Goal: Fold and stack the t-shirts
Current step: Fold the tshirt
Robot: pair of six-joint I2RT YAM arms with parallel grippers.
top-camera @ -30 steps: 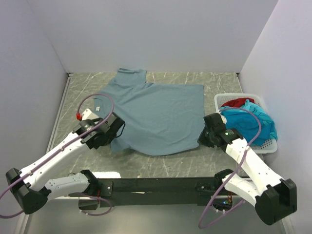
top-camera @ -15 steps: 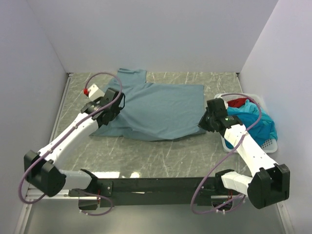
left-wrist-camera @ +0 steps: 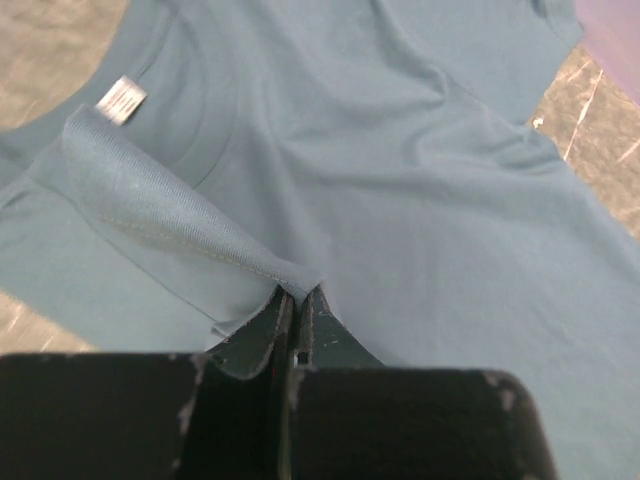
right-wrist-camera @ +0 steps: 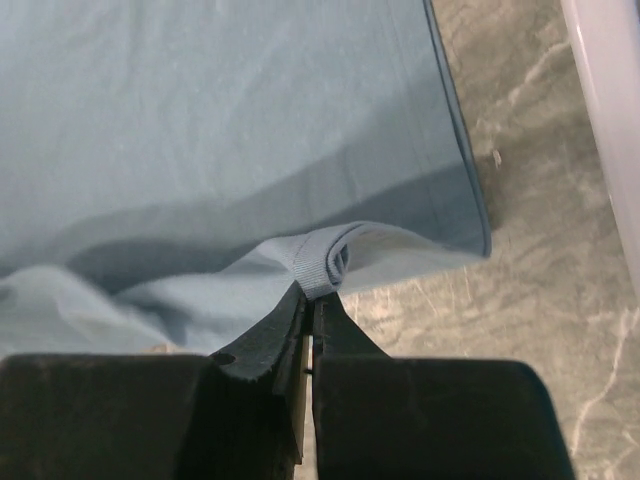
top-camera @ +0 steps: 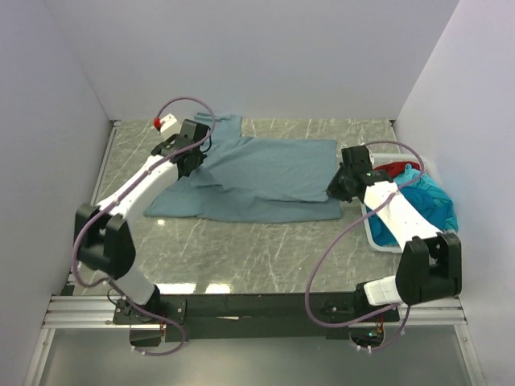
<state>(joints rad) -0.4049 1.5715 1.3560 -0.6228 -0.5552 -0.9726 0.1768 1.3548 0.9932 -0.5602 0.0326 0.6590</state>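
Both jaws, pinched shut on the near hem of the grey-blue t-shirt (top-camera: 265, 181), have carried it away from the arm bases. The shirt now lies doubled on the desk (top-camera: 241, 249) beside the white basket (top-camera: 385, 243), so the first fold looks nearly laid.

Matt soft cloth t-shirt (top-camera: 265, 173), glossy marbled tabletop (top-camera: 241, 249)

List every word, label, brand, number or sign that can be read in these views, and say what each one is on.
Nothing in any view reads as text.
Sewn label at the collar of the grey-blue t-shirt: white with faint marks, too blurred to read.
White tag at the purple cable: too small to read.
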